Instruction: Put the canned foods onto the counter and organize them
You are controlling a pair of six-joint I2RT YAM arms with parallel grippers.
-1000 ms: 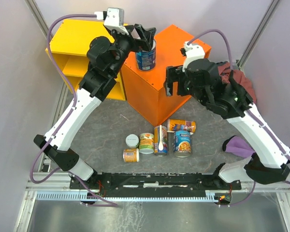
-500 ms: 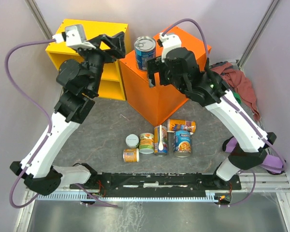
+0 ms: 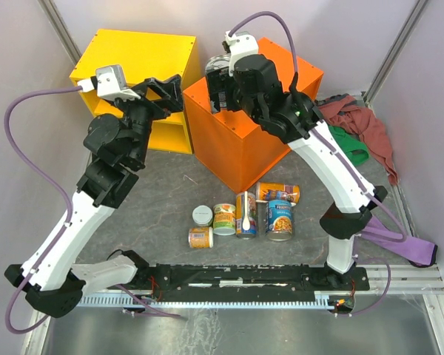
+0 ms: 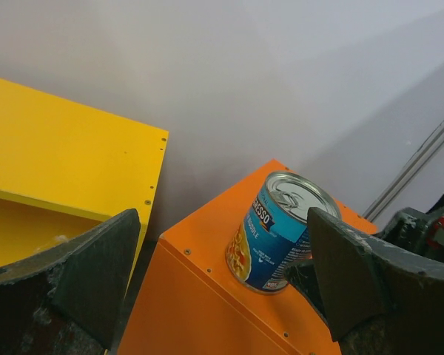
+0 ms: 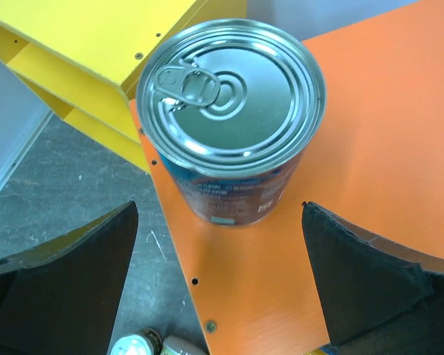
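Note:
A blue-labelled can (image 5: 233, 118) with a silver pull-tab top stands upright near the left corner of the orange counter (image 5: 370, 140). My right gripper (image 5: 218, 281) hovers open just in front of it, to the right; the can is ahead of the fingertips (image 5: 66, 288), not between them. My left gripper (image 4: 222, 281) is open and empty, drawn back to the left, looking at the same can (image 4: 281, 229) across the counter's edge (image 4: 200, 288). Several more cans (image 3: 244, 214) sit on the grey floor in front of the counter (image 3: 237, 148), some upright, two lying on their sides.
A yellow open-fronted shelf unit (image 3: 133, 63) stands left of the counter. Red and green cloths (image 3: 355, 122) lie at the right wall, a purple cloth (image 3: 407, 248) by the right arm's base. A metal rail (image 3: 237, 277) runs along the near edge.
My left gripper has backed off to the left from the blue can on the counter. My right gripper swung left over the counter to the can, opening wider.

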